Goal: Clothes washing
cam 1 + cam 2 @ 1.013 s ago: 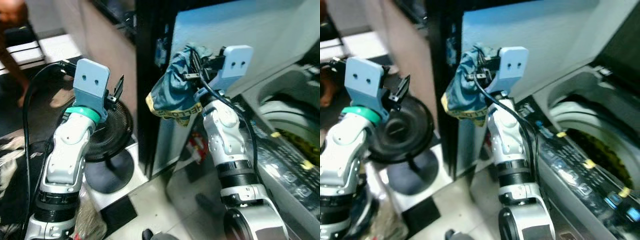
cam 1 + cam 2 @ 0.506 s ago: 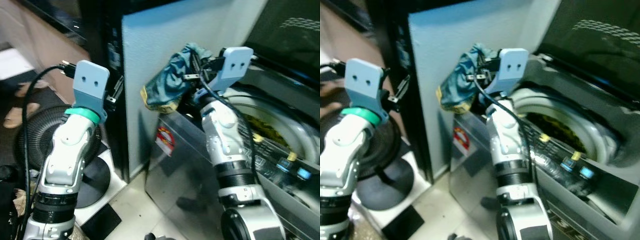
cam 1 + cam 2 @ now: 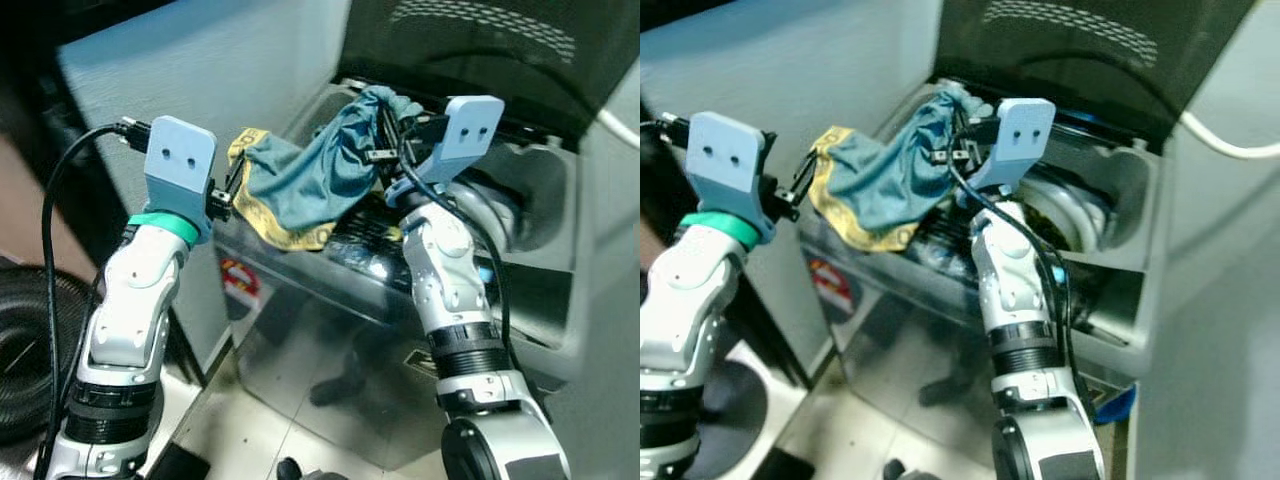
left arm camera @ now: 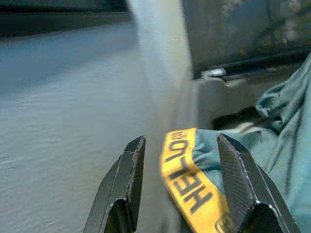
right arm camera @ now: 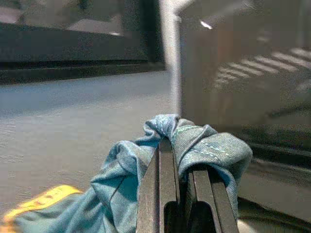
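A teal garment [image 3: 310, 180] with a yellow lettered waistband [image 4: 187, 182] hangs over the front edge of a top-loading washing machine [image 3: 330, 330]. My right gripper [image 3: 385, 112] is shut on a bunched fold of the cloth [image 5: 204, 143], above the machine's rim. My left gripper [image 3: 232, 188] is raised at the garment's left end and stands open. In the left wrist view the waistband lies between its two fingers [image 4: 129, 170] without being pinched. The drum opening [image 3: 1070, 210] sits behind my right arm, under the raised dark lid [image 3: 470, 50].
A pale grey panel [image 3: 200, 70] rises on the left beside the machine. A black fan [image 3: 20, 350] stands low at the left edge. A white cable [image 3: 1230, 150] runs along the wall on the right. Tiled floor [image 3: 240, 430] lies in front of the machine.
The camera has swung right, so the washing machine is now straight ahead. The garment has spread out to the left, and its waistband now lies between my left gripper's fingers.
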